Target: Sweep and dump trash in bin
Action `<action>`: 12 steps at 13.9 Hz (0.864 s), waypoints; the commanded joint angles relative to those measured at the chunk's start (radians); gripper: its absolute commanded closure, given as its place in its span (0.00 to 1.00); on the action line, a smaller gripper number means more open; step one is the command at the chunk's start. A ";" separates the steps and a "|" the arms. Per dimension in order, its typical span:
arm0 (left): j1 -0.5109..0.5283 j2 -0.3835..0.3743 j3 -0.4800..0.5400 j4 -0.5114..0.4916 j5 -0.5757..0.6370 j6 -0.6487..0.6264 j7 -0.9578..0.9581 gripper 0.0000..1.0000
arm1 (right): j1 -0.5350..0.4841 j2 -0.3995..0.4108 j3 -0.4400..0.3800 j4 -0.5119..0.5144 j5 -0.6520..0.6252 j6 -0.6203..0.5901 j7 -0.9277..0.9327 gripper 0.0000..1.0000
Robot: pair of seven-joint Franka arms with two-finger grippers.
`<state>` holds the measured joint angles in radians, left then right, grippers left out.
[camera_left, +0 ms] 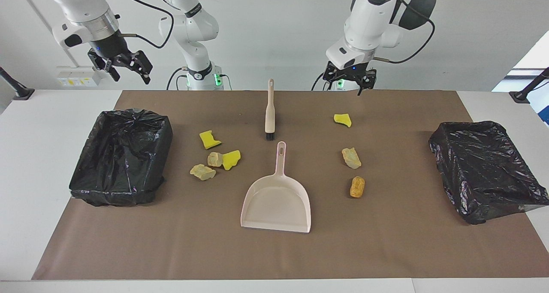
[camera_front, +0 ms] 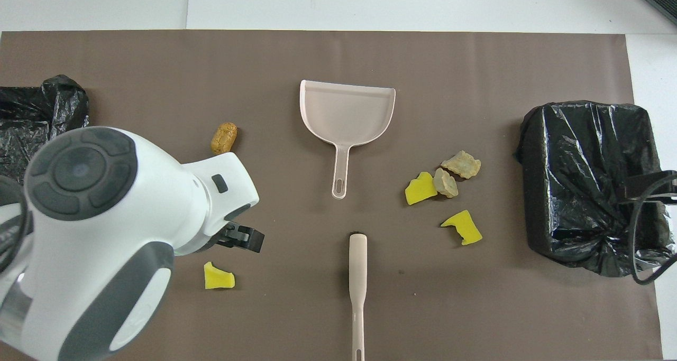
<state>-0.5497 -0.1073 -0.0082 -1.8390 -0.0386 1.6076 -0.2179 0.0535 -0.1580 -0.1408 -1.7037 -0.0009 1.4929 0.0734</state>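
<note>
Your left gripper (camera_left: pixel 348 79) hangs in the air over the robots' edge of the brown mat (camera_left: pixel 386 250), fingers spread and holding nothing; in the overhead view its arm covers part of the mat and the tan chunk beneath it. Your right gripper (camera_left: pixel 121 64) is up in the air above the robots' end of the black-lined bin (camera_left: pixel 122 155) at the right arm's end of the table, jaws apart, also empty. The trash lies loose on the mat in two groups. Toward the right arm's end: a yellow sponge bit (camera_left: pixel 209 139), then a second yellow bit (camera_left: pixel 232 159) touching a small tan foam chunk (camera_left: pixel 215 159), with another tan chunk (camera_left: pixel 202 172) just beside them. Toward the left arm's end: a lone yellow scrap (camera_left: pixel 343 120) nearest the robots, a pale tan lump (camera_left: pixel 351 158) farther out, and an orange-brown lump (camera_left: pixel 357 186) farther still. The brush (camera_left: pixel 269 113) lies flat mid-table, bristles pointing away from the robots. The dustpan (camera_left: pixel 277 198) sits just past it, handle toward the bristles, not touching. A second black-lined bin (camera_left: pixel 487 168) stands at the left arm's end of the table.
</note>
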 commanded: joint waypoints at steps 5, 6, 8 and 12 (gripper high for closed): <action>-0.263 -0.061 0.014 -0.218 0.009 0.178 -0.282 0.00 | -0.011 -0.022 0.004 -0.028 -0.002 0.023 -0.030 0.00; -0.301 -0.061 0.014 -0.247 0.008 0.208 -0.316 0.00 | -0.011 -0.022 0.004 -0.028 -0.002 0.023 -0.030 0.00; -0.399 -0.048 0.014 -0.319 0.008 0.294 -0.406 0.00 | -0.011 -0.022 0.004 -0.030 -0.002 0.021 -0.030 0.00; -0.513 -0.008 0.011 -0.434 0.005 0.526 -0.569 0.00 | -0.011 -0.022 0.004 -0.030 -0.002 0.021 -0.032 0.00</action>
<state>-1.0196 -0.1173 -0.0145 -2.2176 -0.0391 2.0464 -0.7267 0.0535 -0.1580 -0.1408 -1.7046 -0.0009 1.4929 0.0734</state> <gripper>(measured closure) 0.000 0.000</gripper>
